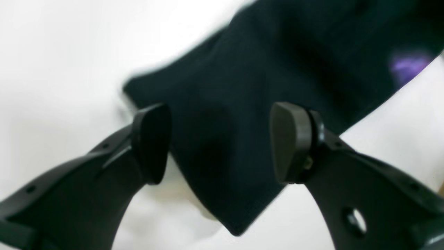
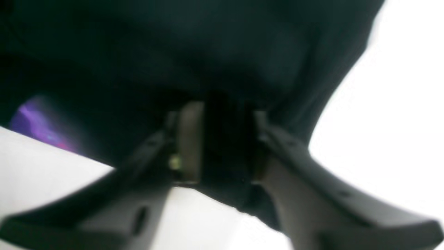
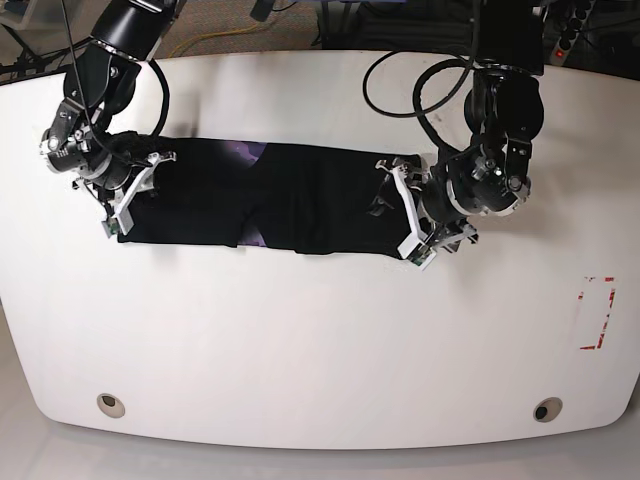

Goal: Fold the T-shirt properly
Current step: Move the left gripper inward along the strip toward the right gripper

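The black T-shirt point(image 3: 280, 200) lies as a long folded band across the white table point(image 3: 320, 330), with bits of purple print point(image 3: 245, 152) showing. My right gripper point(image 3: 128, 195) is at its left end; in the right wrist view the gripper point(image 2: 222, 144) is partly open over the black cloth point(image 2: 208, 52). My left gripper point(image 3: 402, 215) is at the band's right end; in the left wrist view it point(image 1: 222, 142) is open, its fingers point(image 1: 152, 142) straddling a corner of the shirt point(image 1: 242, 86) without gripping it.
A red-marked rectangle point(image 3: 597, 313) is on the table at the right. Two round holes point(image 3: 111, 404) point(image 3: 545, 410) sit near the front edge. Cables point(image 3: 400, 80) hang behind the arm on the right.
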{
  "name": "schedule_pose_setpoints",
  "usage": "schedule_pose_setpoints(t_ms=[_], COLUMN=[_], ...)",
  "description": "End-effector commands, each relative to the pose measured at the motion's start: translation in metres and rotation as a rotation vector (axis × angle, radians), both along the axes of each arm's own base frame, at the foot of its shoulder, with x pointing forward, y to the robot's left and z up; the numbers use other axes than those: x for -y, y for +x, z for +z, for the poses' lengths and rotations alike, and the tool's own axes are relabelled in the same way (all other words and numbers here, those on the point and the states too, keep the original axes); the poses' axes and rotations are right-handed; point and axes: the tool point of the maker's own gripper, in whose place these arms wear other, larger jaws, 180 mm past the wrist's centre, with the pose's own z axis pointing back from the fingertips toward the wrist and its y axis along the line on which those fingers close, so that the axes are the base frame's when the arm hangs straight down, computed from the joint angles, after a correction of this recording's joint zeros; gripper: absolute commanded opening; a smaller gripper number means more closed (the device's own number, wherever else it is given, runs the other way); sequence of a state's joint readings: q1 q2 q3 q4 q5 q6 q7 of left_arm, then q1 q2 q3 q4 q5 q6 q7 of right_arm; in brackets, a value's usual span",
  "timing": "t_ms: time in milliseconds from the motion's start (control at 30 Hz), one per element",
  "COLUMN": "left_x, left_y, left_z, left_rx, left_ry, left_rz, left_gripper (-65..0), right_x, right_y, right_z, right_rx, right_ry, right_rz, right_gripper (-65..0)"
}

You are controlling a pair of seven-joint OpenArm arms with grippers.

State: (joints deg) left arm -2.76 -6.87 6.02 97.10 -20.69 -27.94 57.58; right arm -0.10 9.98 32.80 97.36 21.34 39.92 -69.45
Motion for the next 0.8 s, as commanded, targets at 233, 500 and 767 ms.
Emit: schedule_pose_setpoints(t_ms=[233, 500, 767], left_x=[-0.001, -0.004, -0.004], left_y=[0.0, -0.002, -0.002], left_z=[-0.028, -0.035, -0.034], left_rx=[-0.035, -0.051, -0.047], left_ry=[-0.118, -0.12, -0.118], left_rz=[0.069, 0.079, 0.078], left_gripper=[-23.5, -23.5, -23.5], right_x=[0.061, 0.08, 0.058], right_y=[0.007, 0.007, 0.012], right_z=[0.036, 0.007, -0.014], right_rx=[0.126, 0.082, 0.079], right_ry=[0.161, 0.378, 0.473], right_rz=[-0.236, -0.325, -0.331], right_gripper=[-11.3, -11.3, -11.3])
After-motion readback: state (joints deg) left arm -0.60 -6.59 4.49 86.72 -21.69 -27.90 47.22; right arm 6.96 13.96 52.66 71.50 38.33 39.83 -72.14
